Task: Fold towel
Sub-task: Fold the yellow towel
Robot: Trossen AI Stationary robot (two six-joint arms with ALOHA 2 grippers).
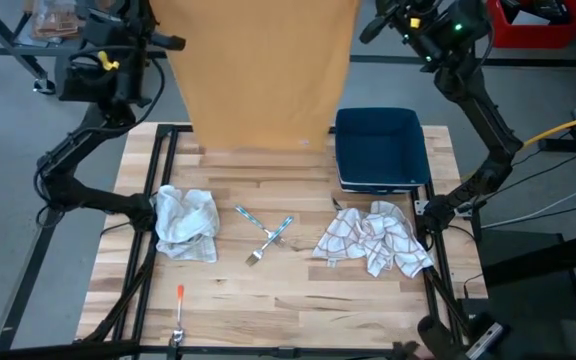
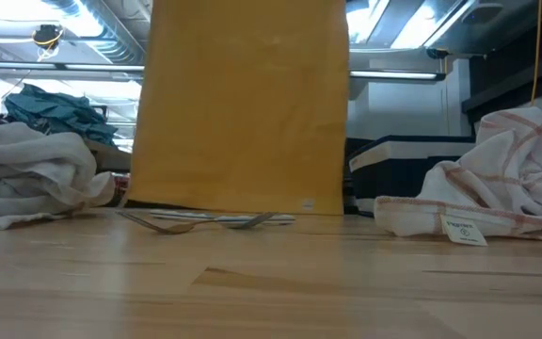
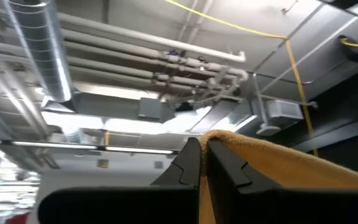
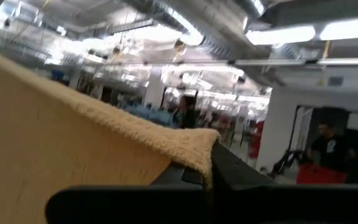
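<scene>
The orange towel (image 1: 264, 70) hangs as a flat sheet over the far half of the table (image 1: 298, 310), stretched between the two arms at about 12 o'clock in the high view. Its lower edge sits at or just above the boards near the table's far side; the low view shows that hem close to the wood, but contact cannot be told.

The left gripper (image 3: 201, 163) is pressed together, pinching one top corner of the towel. The right gripper (image 4: 205, 167) is likewise clamped on the other top corner. Both are raised high, off the top of the high view.

The relation that matters: the towel hangs straight down below both claws, its top edge running from 9 to 3 o'clock between them, its long axis vertical. Each arm is equally near its own corner, so the fold likely needs both moving together toward 6 o'clock.

The wrist views show the pinches, which the high view hides. The high view shows what lies at 6 o'clock: a white cloth (image 1: 186, 224), two forks (image 1: 265, 237), a checked cloth (image 1: 376, 240), and a dark blue bin (image 1: 380, 148) at 2 o'clock.
</scene>
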